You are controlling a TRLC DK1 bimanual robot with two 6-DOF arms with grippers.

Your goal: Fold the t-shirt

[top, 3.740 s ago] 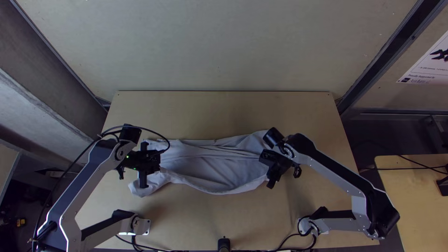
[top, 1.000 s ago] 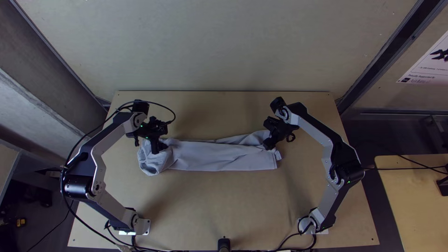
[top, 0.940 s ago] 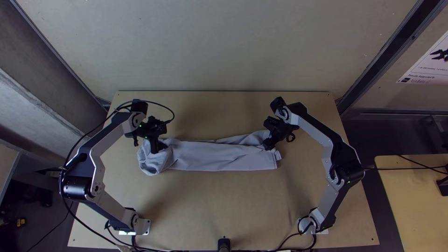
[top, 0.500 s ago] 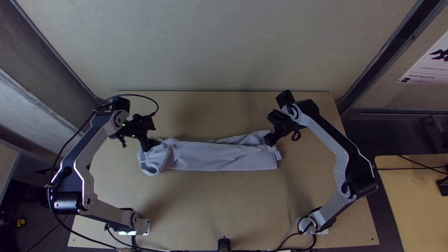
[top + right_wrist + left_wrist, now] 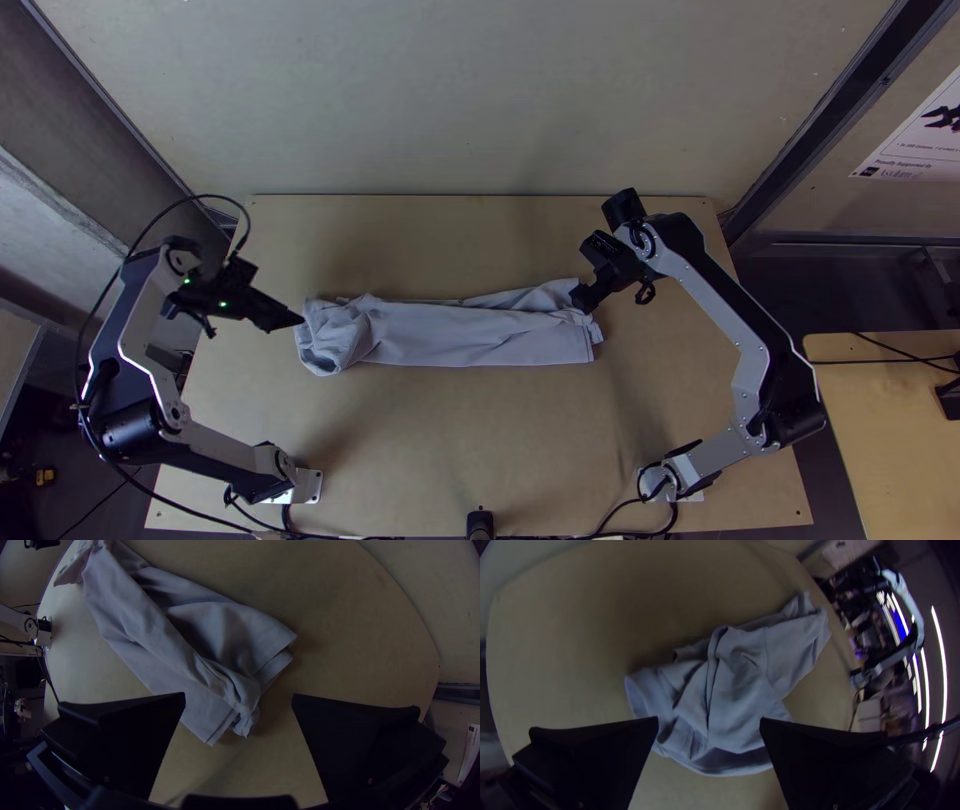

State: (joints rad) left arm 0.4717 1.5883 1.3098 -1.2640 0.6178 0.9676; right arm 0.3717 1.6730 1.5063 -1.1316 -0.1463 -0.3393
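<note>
Top view, count: one t-shirt (image 5: pixel 470 335), one worktop (image 5: pixel 450 430), two arms, two tools, one printed sheet (image 5: pixel 922 135)
Top view, t-shirt place: across the middle of the worktop, between the arms, nearer the far edge than the near one
Top view, t-shirt lie: folded into a long narrow strip, bunched and rounded at its left end, straighter at its right
Top view, long axis: left to right, roughly parallel to the worktop's far edge; which end is the collar, I cannot tell
Top view, left tool (image 5: pixel 292 320): at the strip's left end, touching or not I cannot tell
Top view, right tool (image 5: pixel 583 299): at the far corner of the strip's right end
Left wrist view, count: one t-shirt, two fingers (image 5: pixel 605 750)
Left wrist view, tool state: left tool (image 5: pixel 709 721) spread wide, clamped on nothing
Left wrist view, t-shirt: crumpled end nearest, strip running off diagonally
Right wrist view, count: one t-shirt, two fingers (image 5: pixel 130 735)
Right wrist view, tool state: right tool (image 5: pixel 239 697) spread wide, cloth loose between and beyond its tips
Right wrist view, t-shirt: layered edges and a twisted bit nearest, long axis running diagonally away
</note>
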